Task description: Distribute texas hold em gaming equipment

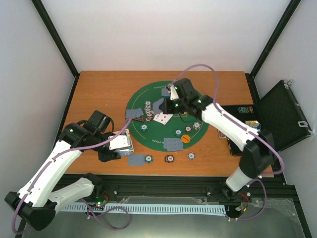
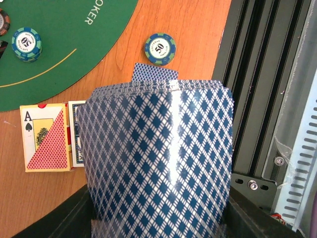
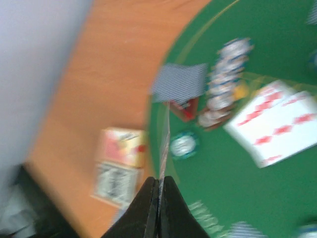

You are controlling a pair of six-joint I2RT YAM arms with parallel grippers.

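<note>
- Black ribbed metal rails (image 1: 163, 191) run along the near edge of the table (image 1: 99, 89), an orange-brown wood-grain top.
- The left gripper (image 2: 158, 223) clamps a deck (image 2: 158, 158) by its sides, fingers pressed onto it. The backs are glossy with a blue-and-white diamond lattice, and the top edges are slightly stepped. The deck hangs over bare wood, beside the mat.
- Two flat boxes (image 2: 47, 136) lie just beside the deck, one printed with an ace of spades.
- Beyond the deck a loose card (image 2: 154, 73) lies face down on the wood, then a round striped chip (image 2: 160, 48) marked 50.
- The round green mat (image 1: 153, 134) carries a chip row (image 1: 147, 110), face-up cards (image 1: 163, 118) with red pips and an orange disc (image 1: 186, 139).
- Above the mat's far half, the right gripper (image 3: 159, 186) has its fingers pressed together, pinching a single card (image 3: 164, 144) seen edge-on. That view is blurred.
- A black case (image 1: 285, 116) stands open at the right edge, its lining dotted.
- Plain white walls (image 1: 158, 34) with black corner posts enclose the table.
</note>
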